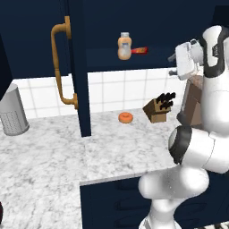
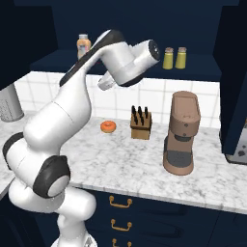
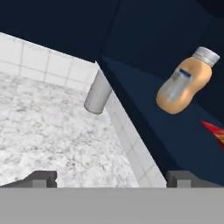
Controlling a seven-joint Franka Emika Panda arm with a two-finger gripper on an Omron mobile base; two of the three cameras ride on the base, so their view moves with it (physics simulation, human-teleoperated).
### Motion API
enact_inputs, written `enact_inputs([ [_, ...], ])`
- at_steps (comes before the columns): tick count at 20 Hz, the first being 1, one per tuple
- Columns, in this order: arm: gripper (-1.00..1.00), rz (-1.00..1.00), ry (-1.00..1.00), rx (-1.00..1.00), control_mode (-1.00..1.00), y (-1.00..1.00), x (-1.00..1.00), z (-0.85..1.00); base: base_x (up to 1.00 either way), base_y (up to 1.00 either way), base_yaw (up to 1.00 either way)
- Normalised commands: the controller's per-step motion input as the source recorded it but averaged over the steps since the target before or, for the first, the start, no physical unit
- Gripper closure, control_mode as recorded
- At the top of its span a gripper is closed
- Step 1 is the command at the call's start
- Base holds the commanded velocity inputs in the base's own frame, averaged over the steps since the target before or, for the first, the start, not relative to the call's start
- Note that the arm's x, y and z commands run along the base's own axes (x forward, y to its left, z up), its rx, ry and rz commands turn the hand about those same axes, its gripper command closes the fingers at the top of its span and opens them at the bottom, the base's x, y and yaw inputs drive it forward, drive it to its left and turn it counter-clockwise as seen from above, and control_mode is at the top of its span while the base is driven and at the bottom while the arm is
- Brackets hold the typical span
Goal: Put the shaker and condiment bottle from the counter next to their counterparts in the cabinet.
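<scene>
Red bottle [image 1: 139, 50] lies on cabinet shelf [image 1: 107, 60] just beside orange bottle [image 1: 125, 46]; 2 shakers [image 2: 174, 58] paired at shelf's other end. Task looks finished. Fingers [image 3: 40, 178] wide, empty.

hand [image 3: 112, 178] raised, fingers apart, empty

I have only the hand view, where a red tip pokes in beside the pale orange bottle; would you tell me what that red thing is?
Observer: It is the condiment bottle, lying on its side on the cabinet shelf, just right of the pale orange bottle.
Operator: Thank you. Where are the shakers?
Observer: One shaker and its twin stand upright side by side further along that shelf, above the coffee machine.
</scene>
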Motion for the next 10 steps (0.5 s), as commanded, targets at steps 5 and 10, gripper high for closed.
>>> enact_inputs([
  [5, -1.00, 0.00, -0.01, 0.08, -1.00, 0.00, -0.74, -0.55, 0.00, 0.00, 0.00],
  [10, -1.00, 0.01, 0.24, 0.02, -1.00, -0.06, -0.38, -0.93, 0.00, 0.00, 0.00],
])
